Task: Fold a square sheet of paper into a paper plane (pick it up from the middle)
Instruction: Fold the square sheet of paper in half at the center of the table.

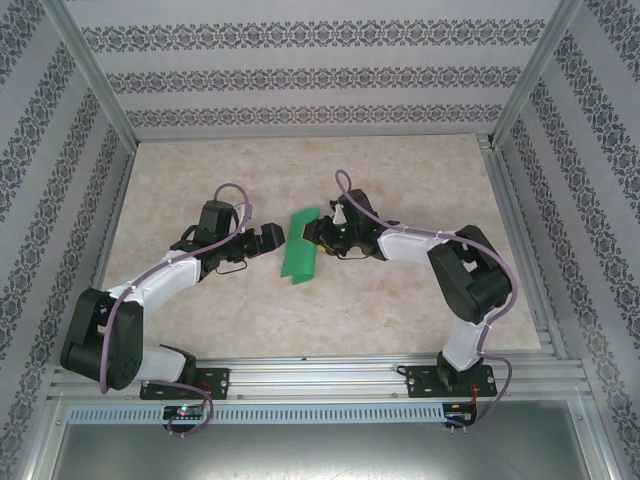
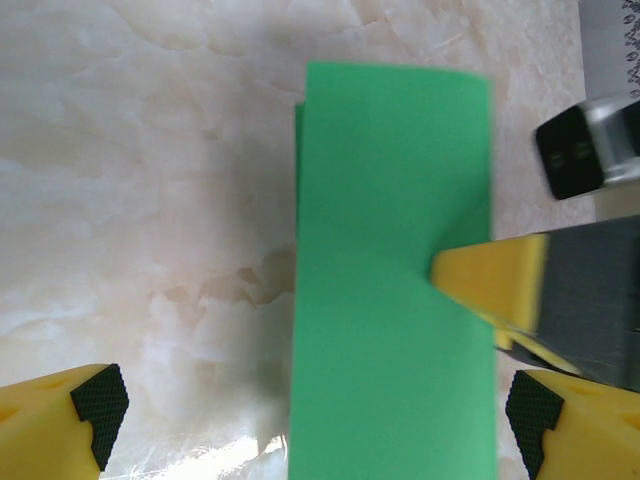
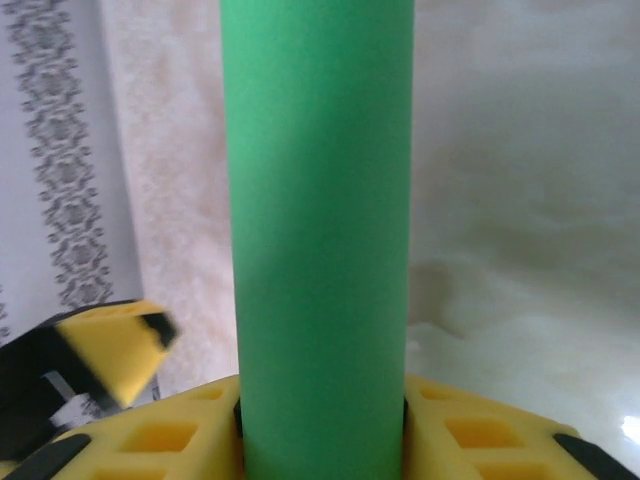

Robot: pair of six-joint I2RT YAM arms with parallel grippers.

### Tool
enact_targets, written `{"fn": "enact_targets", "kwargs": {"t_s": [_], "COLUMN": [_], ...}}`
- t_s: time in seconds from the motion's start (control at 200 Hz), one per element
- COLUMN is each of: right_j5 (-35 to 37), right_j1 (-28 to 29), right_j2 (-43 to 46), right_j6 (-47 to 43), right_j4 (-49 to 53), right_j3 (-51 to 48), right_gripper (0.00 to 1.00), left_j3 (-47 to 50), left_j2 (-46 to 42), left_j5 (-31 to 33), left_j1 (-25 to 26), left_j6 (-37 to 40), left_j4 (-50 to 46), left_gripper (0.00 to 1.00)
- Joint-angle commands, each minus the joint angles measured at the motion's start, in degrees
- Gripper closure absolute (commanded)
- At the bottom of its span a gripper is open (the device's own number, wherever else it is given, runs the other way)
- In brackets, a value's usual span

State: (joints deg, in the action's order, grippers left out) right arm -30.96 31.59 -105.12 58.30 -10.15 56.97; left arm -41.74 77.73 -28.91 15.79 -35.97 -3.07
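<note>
Nearest the lens: yellow pads of left gripper, spread as wide as possible, holding nothing, poised low over thin bright-green paper strip. Lying on beige marble-patterned tabletop between the two arms, bent over lengthwise into a long rectangle, a second layer peeping out along one long edge. Clasped at the other long edge by right gripper: jaws partly closed, one yellow finger on top, the other beneath, green paper filling the gap in the right wrist view. Looks like a real pinch rather than a mere touch.

Judged mid-fold: loosely curled over, not yet creased, no pointed nose, nothing dart-like yet. Next move probably a press or counter-hold from the left side while the right turns or drags its edge. Calls for coming down onto the paper without shifting the layers, and for keeping the edges aligned.

Around: patterned wallpaper walls, aluminium frame rails, purple cables on both arms. Little in the way except the two grippers themselves, nearly nose to nose over a narrow target; some risk of fingers colliding.
</note>
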Motion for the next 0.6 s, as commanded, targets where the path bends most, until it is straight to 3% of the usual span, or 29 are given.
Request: {"fn": "enact_targets", "kwargs": {"t_s": [0.0, 0.095, 0.2, 0.41, 0.6], "right_j5": [0.1, 1.1, 2.7, 7.7, 8.3], "right_j1": [-0.8, -1.0, -1.2, -1.6, -1.9], "right_j2": [-1.8, -1.8, -0.9, 2.9, 3.9], "right_j6": [-0.5, -3.4, -6.9, -12.4, -13.2], "right_j4": [-0.3, 3.8, 9.7, 20.6, 22.9], "right_j3": [-1.8, -1.4, 0.2, 3.8, 3.7], "right_gripper": [0.57, 0.55, 0.42, 0.32, 0.32], "left_j3": [1.3, 1.7, 1.5, 1.2, 1.3], "left_j2": [-1.7, -1.6, -1.2, -0.6, 0.2], "left_j5": [0.3, 0.1, -0.6, -1.7, -2.6], "left_j1": [0.6, 0.6, 0.6, 0.8, 1.2], "left_j6": [0.6, 0.4, 0.2, 0.3, 0.4], "left_j4": [-1.8, -1.5, -0.8, -0.1, 0.8], "left_gripper": [0.0, 0.0, 0.0, 0.0, 0.0]}}
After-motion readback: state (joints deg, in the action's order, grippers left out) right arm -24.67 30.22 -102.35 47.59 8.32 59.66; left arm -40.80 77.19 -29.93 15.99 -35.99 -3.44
